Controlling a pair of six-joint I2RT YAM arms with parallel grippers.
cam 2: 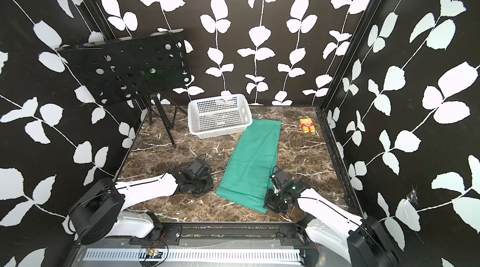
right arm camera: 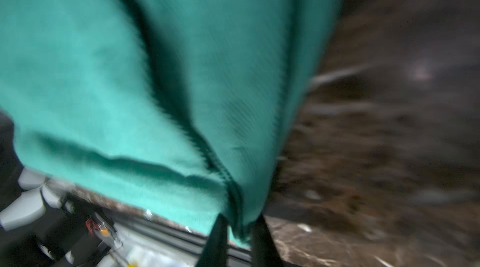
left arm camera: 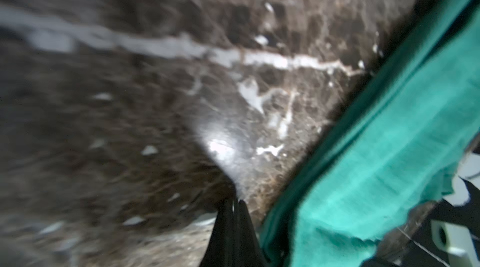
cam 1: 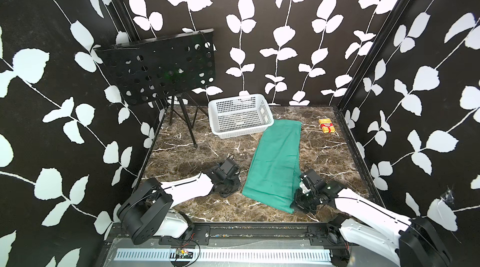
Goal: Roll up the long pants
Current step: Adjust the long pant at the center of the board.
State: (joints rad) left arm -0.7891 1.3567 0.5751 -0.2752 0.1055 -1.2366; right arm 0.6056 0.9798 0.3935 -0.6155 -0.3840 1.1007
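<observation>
The long pants (cam 1: 275,164) (cam 2: 249,164) lie folded into one long teal-green strip on the marble table, running from the basket toward the front edge. My right gripper (cam 1: 296,202) (cam 2: 268,202) is at the strip's near right corner. In the right wrist view its fingers (right arm camera: 220,234) are slightly open around a bunched bit of the cloth (right arm camera: 130,70) at that corner. My left gripper (cam 1: 230,187) (cam 2: 201,187) rests low on the table just left of the strip, apart from it. Its fingertips (left arm camera: 235,204) are shut with nothing between them, and the pants' edge (left arm camera: 376,161) is beside them.
A white perforated basket (cam 1: 228,133) (cam 2: 207,133) stands at the back, touching the far end of the pants. A black music stand (cam 1: 161,68) on a tripod fills the back left. A small red and yellow box (cam 1: 326,125) lies back right. Black rails border the table.
</observation>
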